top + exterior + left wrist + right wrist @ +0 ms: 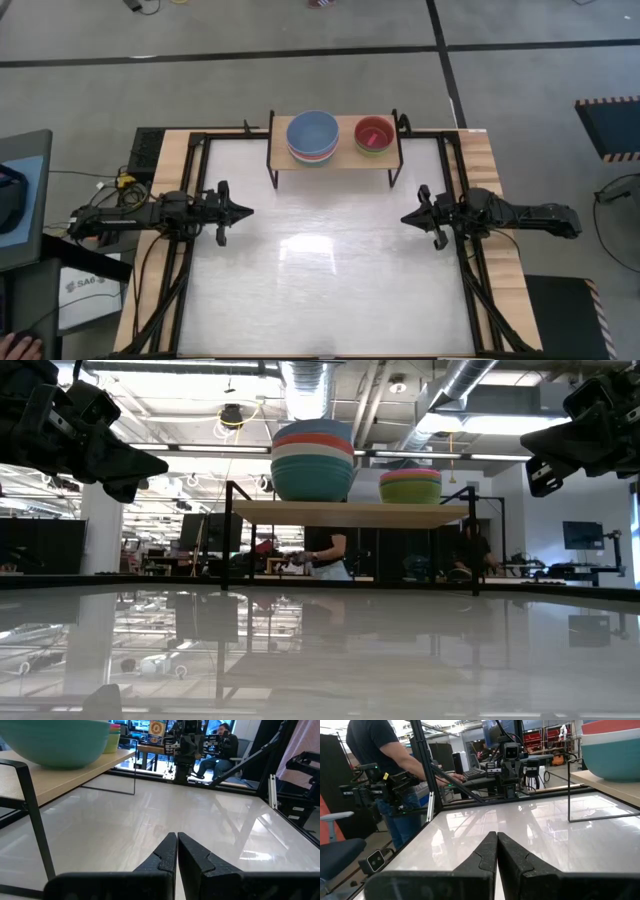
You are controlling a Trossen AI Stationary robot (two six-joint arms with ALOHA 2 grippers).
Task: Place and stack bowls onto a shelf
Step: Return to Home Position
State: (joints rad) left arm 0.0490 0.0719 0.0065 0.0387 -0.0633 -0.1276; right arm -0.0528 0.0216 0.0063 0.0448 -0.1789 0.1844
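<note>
"High view, big to small: what's there?"
"White table (pixel 330 290) under the shelf (pixel 345 152). On the shelf, a tall stack of bowls (pixel 312 133), light blue on top, sits at its left end, and a smaller stack (pixel 375 133) at its right end."
"And the claws?"
"The left gripper (pixel 245 211) and the right gripper (pixel 407 217) hang in front of the shelf, well apart from it, each with its fingers pinched together."
</note>
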